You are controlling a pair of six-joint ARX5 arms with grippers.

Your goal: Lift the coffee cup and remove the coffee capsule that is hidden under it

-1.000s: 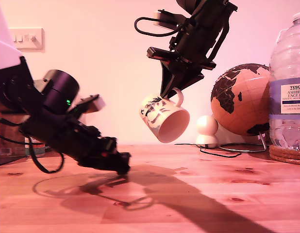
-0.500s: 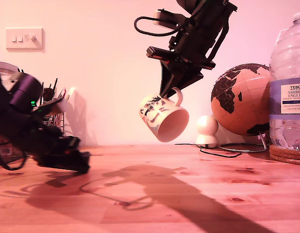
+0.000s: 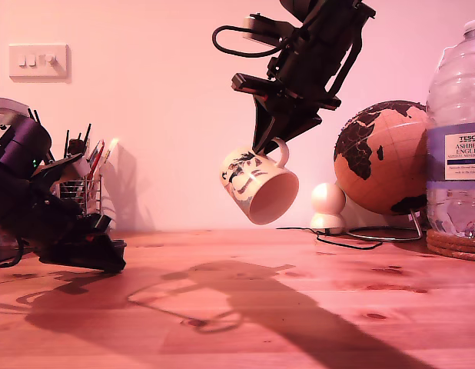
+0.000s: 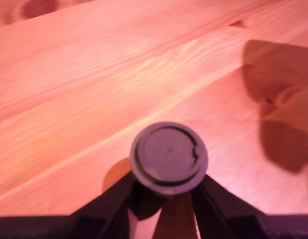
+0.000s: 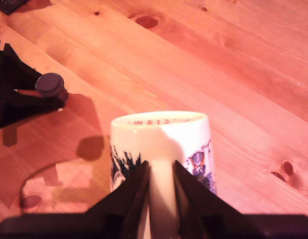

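The coffee cup (image 3: 259,187) hangs tilted in the air above the counter (image 3: 314,307), my second tool (image 5: 160,186) clamped on its handle; the coffee capsule (image 4: 169,157), well apart from the cup, sits pinched in my first tool (image 4: 166,199) just over the counter.

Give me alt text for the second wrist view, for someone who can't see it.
My second pincer grips the handle of a white printed cup held above a wooden table. Beyond it, my first pincer holds a small dark capsule over the table.
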